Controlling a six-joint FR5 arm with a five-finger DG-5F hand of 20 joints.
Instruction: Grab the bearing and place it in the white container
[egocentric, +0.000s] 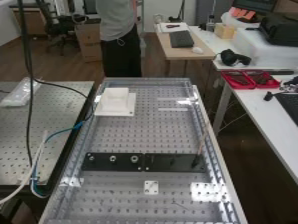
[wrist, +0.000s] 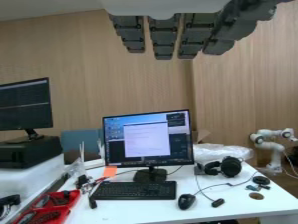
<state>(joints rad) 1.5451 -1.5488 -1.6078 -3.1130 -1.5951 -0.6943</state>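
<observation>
Dark grey fingers of the robot's hand (wrist: 163, 37) hang closest to the wrist camera, straight and slightly spread, so the hand is open with nothing in its grasp. Beyond them stands a white desk (wrist: 143, 204) with a lit monitor (wrist: 148, 139), a black keyboard (wrist: 135, 190) just in front of it, a mouse (wrist: 187, 201) and a pair of headphones (wrist: 231, 167).

From the high view, a long metal bench (egocentric: 120, 195) full of small holes runs up the middle of the frame. Low on it, a small white plate (egocentric: 151, 187) lies just below the frame's center. Above that plate, a flat black bar (egocentric: 102, 162) lies crosswise, carrying three small round metal parts in a row: the smaller nut (egocentric: 91, 158) at left, the larger nut (egocentric: 113, 159) in the middle and the bearing (egocentric: 134, 159) at right, each apart from its neighbor. Another black bar (egocentric: 174, 163) continues the line toward the right, with a thin rod (egocentric: 201, 143) rising near its far right end.

Well above the row, left of center, sits the white container (egocentric: 114, 102). At the frame's left, a clear plastic bag (egocentric: 20, 93) lies on a neighboring perforated table (egocentric: 53, 112).
</observation>
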